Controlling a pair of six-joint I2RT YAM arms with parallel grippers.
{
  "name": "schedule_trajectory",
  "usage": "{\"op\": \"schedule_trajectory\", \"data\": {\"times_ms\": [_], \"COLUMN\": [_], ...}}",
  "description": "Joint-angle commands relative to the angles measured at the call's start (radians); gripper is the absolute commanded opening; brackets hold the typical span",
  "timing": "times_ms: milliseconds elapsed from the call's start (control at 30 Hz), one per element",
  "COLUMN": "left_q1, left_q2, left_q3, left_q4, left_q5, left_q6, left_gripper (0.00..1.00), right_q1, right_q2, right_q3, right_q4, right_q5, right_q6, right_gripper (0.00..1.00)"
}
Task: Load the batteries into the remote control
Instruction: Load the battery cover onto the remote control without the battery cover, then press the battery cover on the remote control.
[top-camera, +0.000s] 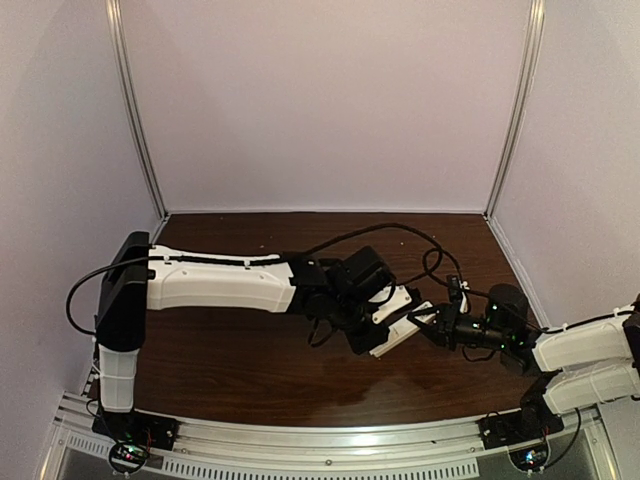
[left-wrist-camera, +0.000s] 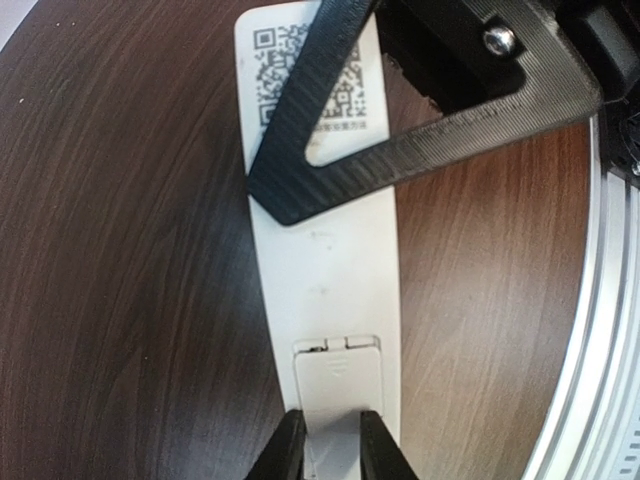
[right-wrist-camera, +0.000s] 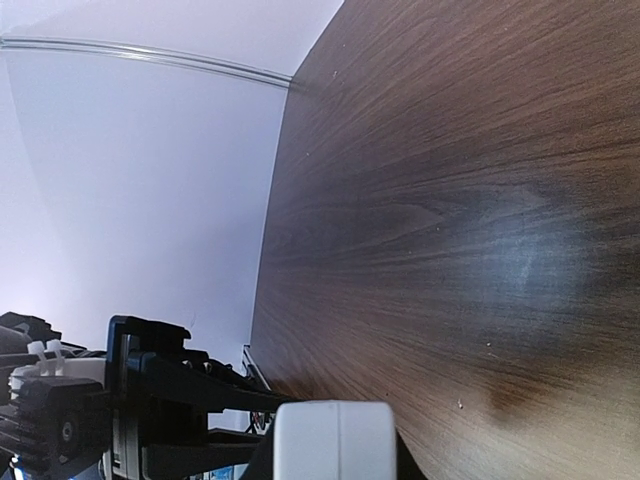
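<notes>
Dark wood table (top-camera: 250, 370), hemmed by pale walls (top-camera: 320, 110) behind and at both sides, metal rail (top-camera: 320, 440) along the near edge; broad bare board left of centre. Remote control (top-camera: 400, 328) right of centre, spanning both arms, back showing with battery cover (left-wrist-camera: 338, 375) on it. Left gripper (left-wrist-camera: 332, 455) part open at the cover end. Right gripper (right-wrist-camera: 330, 455) clamped tight on the QR label (left-wrist-camera: 268, 60) end.

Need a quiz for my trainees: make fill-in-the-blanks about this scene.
In the left wrist view, the remote control shows its ___ side. Its sticker carries a ___ code. The left gripper is part open at the end with the battery cover, the right gripper clamps the end with the ___.
Missing: back; QR; sticker.
</notes>
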Motion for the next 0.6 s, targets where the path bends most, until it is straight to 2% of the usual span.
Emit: {"op": "schedule_trajectory", "data": {"times_ms": [0,133,400,567], "left_q1": [0.0,0.005,0.011,0.012], "left_q2": [0.01,-0.035,-0.175,-0.308], "left_q3": [0.024,-0.004,-0.1,-0.228], "left_q4": [0.016,0.051,0.158,0.254], "left_q5": [-0.001,-0.01,-0.01,-0.002], "left_q6": [-0.008,-0.002,0.063,0.139], "left_gripper": [0.24,0.3,0.36,0.44], "right_q1": [0.008,0.008,0.006,0.003], "right_q2": [-0.004,-0.014,-0.04,-0.05], "right_q3": [-0.011,-0.017,-0.019,-0.012], "right_q4": [0.106,0.088,0.026,0.006], "right_q5": [-0.025,-0.028,-0.029,-0.045], "right_q6": [0.032,0.031,0.017,0.016], "right_gripper": [0.0,0.0,0.0,0.0]}}
